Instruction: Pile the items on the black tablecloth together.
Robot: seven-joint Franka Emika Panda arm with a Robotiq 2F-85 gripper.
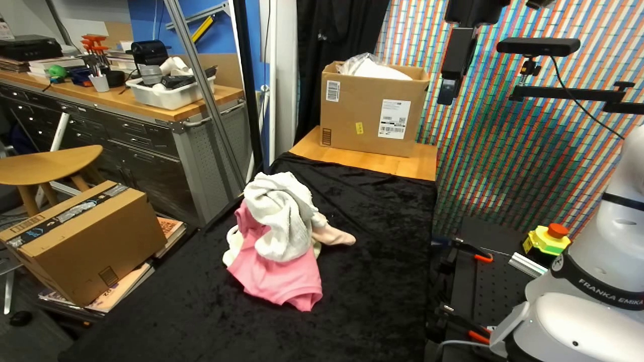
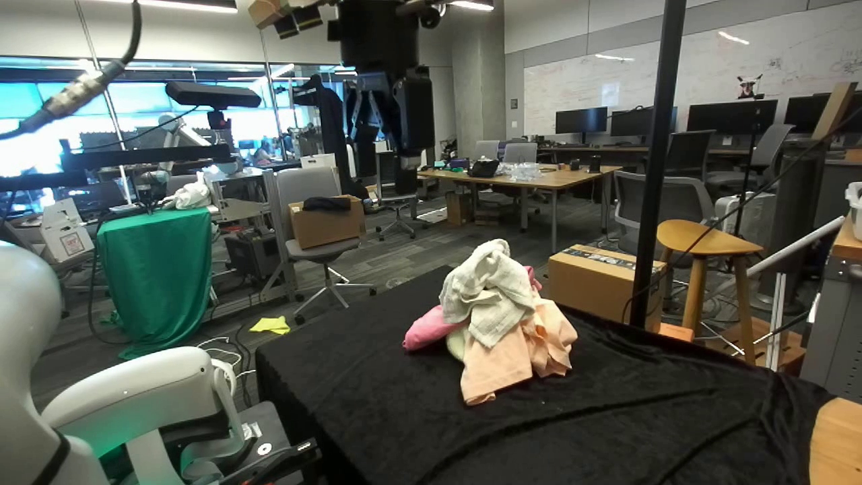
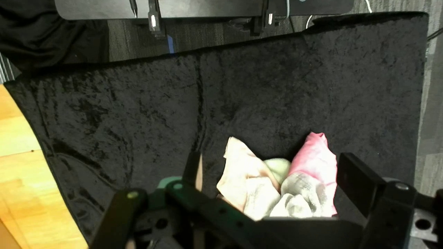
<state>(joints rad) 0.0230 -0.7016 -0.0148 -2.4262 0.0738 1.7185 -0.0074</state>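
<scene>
heap [image 1: 284, 216] of cloths on the black tablecloth [image 1: 372, 306], fingers [image 3: 360, 183] spread above

the fingers stand wide apart and have hold of nothing; in the wrist view part of the heap shows in the gap between them. in both exterior views they hang high over the table [image 1: 427, 168], well apart from the cloths.

the heap sits on the black tablecloth, its pieces touching and overlapping. a white cloth [image 2: 488, 289] lies crumpled on top. a pink cloth [image 1: 282, 281] runs beneath it and spreads out on the side nearest the camera in an exterior view. peach fabric [image 2: 498, 367] hangs out from under the white; whether it is a single piece or two cannot be told. a pale green piece [image 3: 278, 168] is mostly covered and shows in the wrist view between the peach and the pink.

bare wood shows at an end of the table, where an open cardboard box [image 1: 372, 110] stands with clear plastic [image 1: 354, 63] at its top. in an exterior view a taped carton [image 2: 592, 283] and a wooden stool [image 2: 707, 239] are past the table's far edge. the robot's white arm [image 1: 598, 251] rises beside the table, and near its base is a yellow box [image 1: 546, 242] with a red button [image 1: 558, 231].
</scene>
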